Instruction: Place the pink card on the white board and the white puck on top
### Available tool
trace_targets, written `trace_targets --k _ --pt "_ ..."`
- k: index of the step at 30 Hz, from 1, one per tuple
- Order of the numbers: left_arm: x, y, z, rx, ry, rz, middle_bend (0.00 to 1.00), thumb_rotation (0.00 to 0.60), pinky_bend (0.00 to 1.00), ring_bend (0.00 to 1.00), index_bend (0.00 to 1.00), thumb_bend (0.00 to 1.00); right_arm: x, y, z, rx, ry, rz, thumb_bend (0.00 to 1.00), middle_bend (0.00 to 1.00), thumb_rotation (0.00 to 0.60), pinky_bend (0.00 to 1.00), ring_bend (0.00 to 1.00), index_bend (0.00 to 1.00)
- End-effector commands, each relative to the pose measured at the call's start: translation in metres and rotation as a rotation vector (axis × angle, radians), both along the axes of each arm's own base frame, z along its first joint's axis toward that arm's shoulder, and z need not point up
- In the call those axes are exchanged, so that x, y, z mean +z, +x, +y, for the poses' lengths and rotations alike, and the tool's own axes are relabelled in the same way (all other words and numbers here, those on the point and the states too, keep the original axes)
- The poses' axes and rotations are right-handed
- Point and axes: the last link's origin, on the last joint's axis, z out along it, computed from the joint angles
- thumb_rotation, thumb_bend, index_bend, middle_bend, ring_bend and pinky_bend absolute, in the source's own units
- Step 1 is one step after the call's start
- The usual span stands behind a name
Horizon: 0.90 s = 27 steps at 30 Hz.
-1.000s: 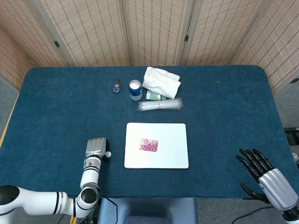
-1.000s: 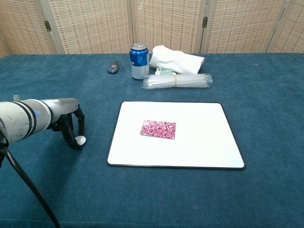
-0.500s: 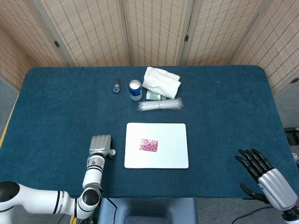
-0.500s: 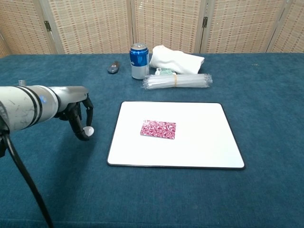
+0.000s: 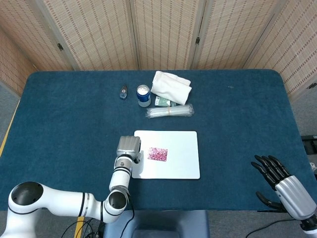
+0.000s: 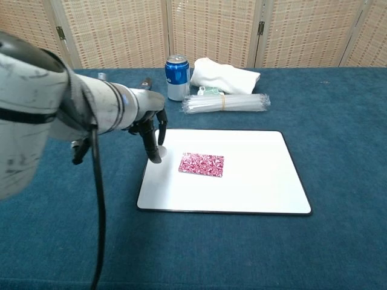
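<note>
Head view: no legible writing on pink card (image 5: 157, 153)

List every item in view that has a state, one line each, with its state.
left robot hand: over the white board's left edge, fingers down, holding the white puck
white puck: held, not yet on the card
pink card: flat on the white board
right robot hand: holds nothing, fingers apart
soda can: upright

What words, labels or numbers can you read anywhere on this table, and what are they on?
No text is legible in either view.
Blue can: there may be print on its side, but it is too small and blurred to read.
Small green packet beside the white cloth: any label is too small to read.
Pink card: only a pattern, no words.
White board: blank.
</note>
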Motion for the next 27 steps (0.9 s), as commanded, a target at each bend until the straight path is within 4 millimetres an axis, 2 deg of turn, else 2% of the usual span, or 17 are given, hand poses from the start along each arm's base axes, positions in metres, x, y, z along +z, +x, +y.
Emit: trace_targets --k 1,15,21,27 --pt "-0.014 0.019 0.002 -0.024 -0.040 -0.004 1.00 0.600 0.99 0.90 0.58 0.25 0.001 0.000 -0.001 -0.003 -0.001 -0.002 0.25 0.00 0.600 0.00 0.00 0.00" --pt "-0.053 0.060 0.013 -0.086 -0.114 -0.004 1.00 0.600 0.99 0.90 0.58 0.25 0.008 -0.004 -0.004 -0.025 -0.017 -0.018 0.25 0.00 0.600 0.00 0.00 0.00" --pt "-0.066 0.063 0.018 -0.094 -0.133 0.020 1.00 0.600 0.99 0.90 0.58 0.25 0.009 -0.004 -0.003 -0.024 -0.020 -0.024 0.25 0.00 0.600 0.00 0.00 0.00" --pt "-0.064 0.064 0.029 -0.091 -0.120 0.028 1.00 0.600 0.99 0.90 0.58 0.25 0.010 -0.005 -0.003 -0.023 -0.022 -0.027 0.25 0.00 0.600 0.00 0.00 0.00"
